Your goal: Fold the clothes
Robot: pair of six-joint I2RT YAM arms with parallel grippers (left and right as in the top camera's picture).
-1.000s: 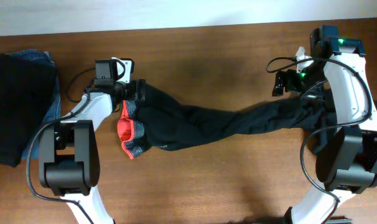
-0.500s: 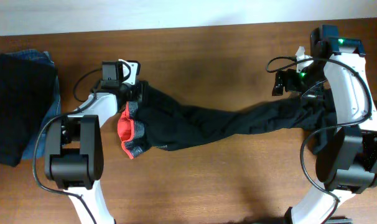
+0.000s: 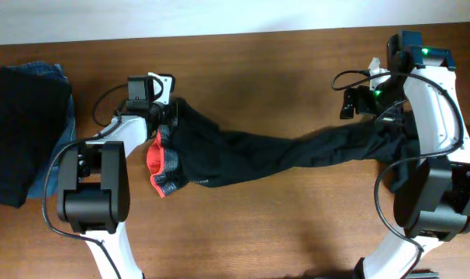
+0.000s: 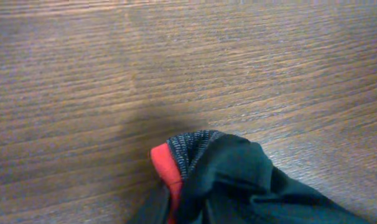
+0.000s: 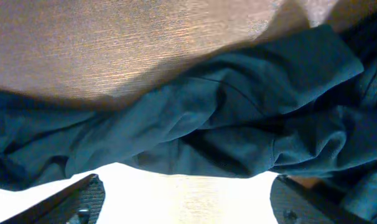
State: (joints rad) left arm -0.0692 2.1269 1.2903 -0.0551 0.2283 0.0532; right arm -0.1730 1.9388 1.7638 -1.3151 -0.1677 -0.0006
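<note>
Trousers [image 3: 281,155], long and black, stretch across the middle of the table [image 3: 258,70] in the overhead view, from the left gripper [image 3: 170,115] to a separate dark heap under the right arm. A stack of dark clothes [image 3: 22,132] sits at far left. Only the left wrist view shows the grey, red-edged waistband [image 4: 179,158] close up, at lower centre. It does not show that pincer's fingertips, so its grip cannot be told. The right wrist view shows the right gripper [image 5: 188,202] spread wide, its fingers [image 5: 83,198] at the bottom corners and the cloth just beyond them.
</note>
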